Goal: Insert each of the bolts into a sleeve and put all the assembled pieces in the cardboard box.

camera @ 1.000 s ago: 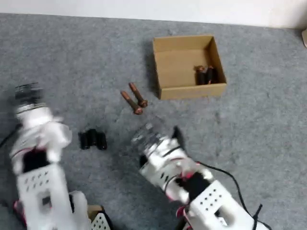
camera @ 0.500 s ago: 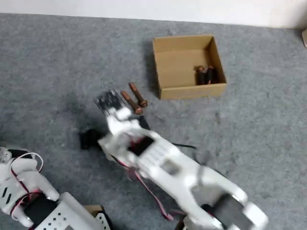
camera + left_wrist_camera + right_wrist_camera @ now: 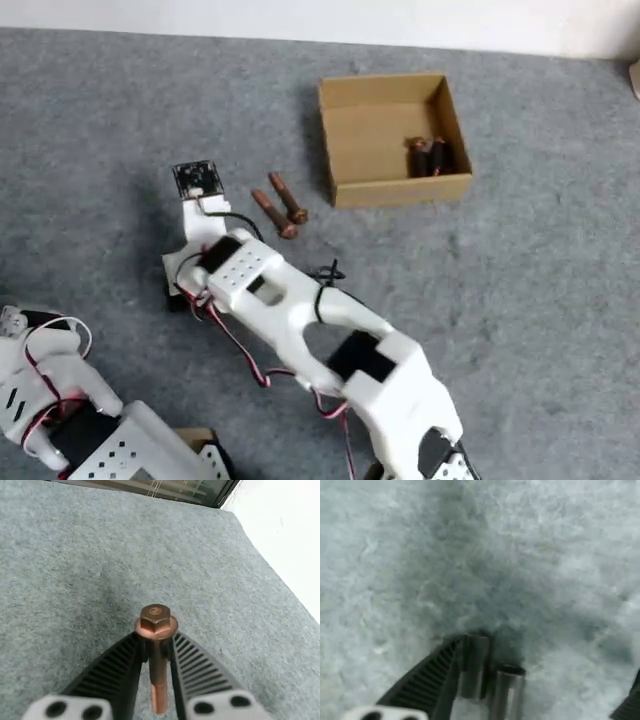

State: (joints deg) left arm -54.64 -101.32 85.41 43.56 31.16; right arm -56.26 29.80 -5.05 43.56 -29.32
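Left gripper (image 3: 156, 645): jaws are pinching the shank of a copper bolt (image 3: 156, 622), with the head sticking out past the fingertips; open grey carpet (image 3: 75, 555) is stretching beyond.
Right gripper (image 3: 540, 680): jaws are standing spread, one finger (image 3: 442, 672) touching one of two dark sleeves (image 3: 475, 670) side by side on the carpet.
Loose bolts (image 3: 279, 208): two are lying between the right arm (image 3: 290, 300) and the cardboard box (image 3: 345, 135), near its left wall.
Box corner: assembled pieces (image 3: 428, 157) are sitting at the near right.

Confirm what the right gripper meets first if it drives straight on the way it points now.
The sleeves: two lie just ahead of the right gripper, within its open span, with grey carpet right beneath them. Depth is unclear, but contact looks almost immediate.
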